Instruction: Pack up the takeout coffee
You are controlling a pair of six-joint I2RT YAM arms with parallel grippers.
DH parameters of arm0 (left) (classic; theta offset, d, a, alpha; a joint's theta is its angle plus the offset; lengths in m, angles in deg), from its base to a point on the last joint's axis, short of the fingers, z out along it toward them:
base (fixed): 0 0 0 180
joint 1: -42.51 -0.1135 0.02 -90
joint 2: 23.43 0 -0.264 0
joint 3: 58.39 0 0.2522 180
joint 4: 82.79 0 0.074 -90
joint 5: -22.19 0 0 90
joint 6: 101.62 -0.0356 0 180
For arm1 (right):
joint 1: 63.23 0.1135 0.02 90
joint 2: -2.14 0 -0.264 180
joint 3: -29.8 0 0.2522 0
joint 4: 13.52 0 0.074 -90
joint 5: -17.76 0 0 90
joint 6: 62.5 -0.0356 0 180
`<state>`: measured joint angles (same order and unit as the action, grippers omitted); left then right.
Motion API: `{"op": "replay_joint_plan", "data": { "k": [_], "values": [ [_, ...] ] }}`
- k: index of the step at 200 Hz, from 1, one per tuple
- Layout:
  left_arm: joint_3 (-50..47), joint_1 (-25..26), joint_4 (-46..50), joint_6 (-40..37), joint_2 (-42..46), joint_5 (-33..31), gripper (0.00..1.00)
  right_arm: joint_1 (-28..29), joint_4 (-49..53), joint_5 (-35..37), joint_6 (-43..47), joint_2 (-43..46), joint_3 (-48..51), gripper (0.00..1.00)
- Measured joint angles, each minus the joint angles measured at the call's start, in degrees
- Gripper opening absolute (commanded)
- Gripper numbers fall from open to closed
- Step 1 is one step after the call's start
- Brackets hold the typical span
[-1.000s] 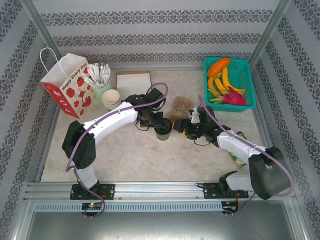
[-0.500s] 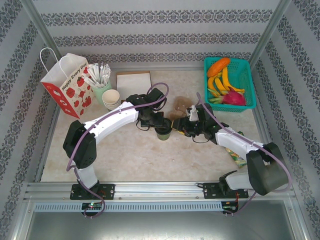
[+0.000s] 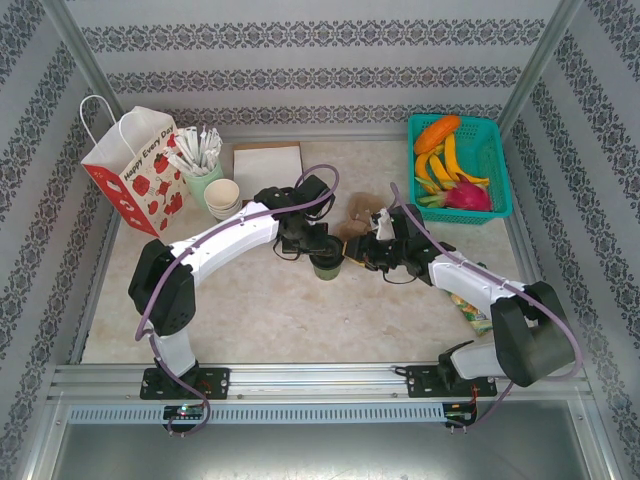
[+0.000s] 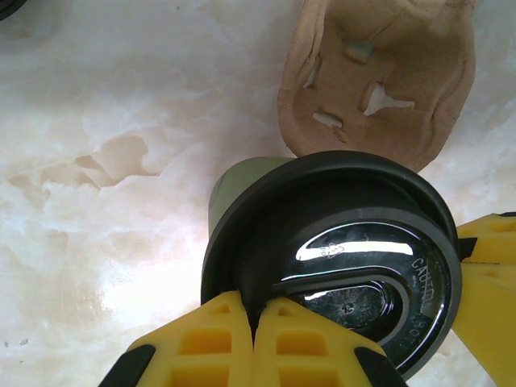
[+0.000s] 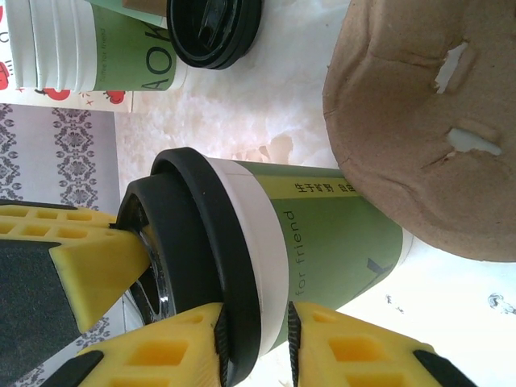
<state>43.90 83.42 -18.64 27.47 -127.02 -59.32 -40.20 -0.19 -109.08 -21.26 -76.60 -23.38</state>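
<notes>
Takeout coffee (image 3: 326, 262): upright with its black lid on, near the middle of the desk between the two grippers. It is not yet packed.
Desk (image 3: 300, 320): a marbled top. The cup appears to stand on it, well apart from the bag.
Paper bag (image 3: 135, 175): white and red, standing upright with its handles up at the far left corner. None of the coffee is in it, as far as can be seen.
Left gripper (image 4: 254, 310): closed, with its yellow fingers pressed together. The tips rest on the edge of the lid from above, and its raised rim is pinched between them.
Right gripper (image 5: 254, 316): low beside the cup, with one finger on each side of the lid's rim. Both seem to touch it, but I judge it not yet a grip on the cup.
Brown pulp cup holder (image 4: 379, 72): lying flat and empty, just behind the cup.
Done so far: the lid looks seated, and the left gripper holds it by the edge.
Left to do: the whole transfer. The cup has to be lifted upright, carried across to the far left and lowered into the bag. Whether the holder comes into it first, I cannot tell.
</notes>
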Motion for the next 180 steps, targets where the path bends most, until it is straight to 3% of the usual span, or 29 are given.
{"op": "replay_joint_plan", "data": {
  "k": [136, 180],
  "values": [
    [2.6, -0.2, 2.3, 0.2, -2.6, 0.3, 0.00, 0.1, 5.1, 2.1, -0.1, -2.2, -2.8, 0.22],
    [0.0, -2.1, 0.4, 0.2, -2.9, 5.2, 0.00, 0.4, 4.6, 2.0, 0.1, -2.7, -2.4, 0.24]
  ]
}}
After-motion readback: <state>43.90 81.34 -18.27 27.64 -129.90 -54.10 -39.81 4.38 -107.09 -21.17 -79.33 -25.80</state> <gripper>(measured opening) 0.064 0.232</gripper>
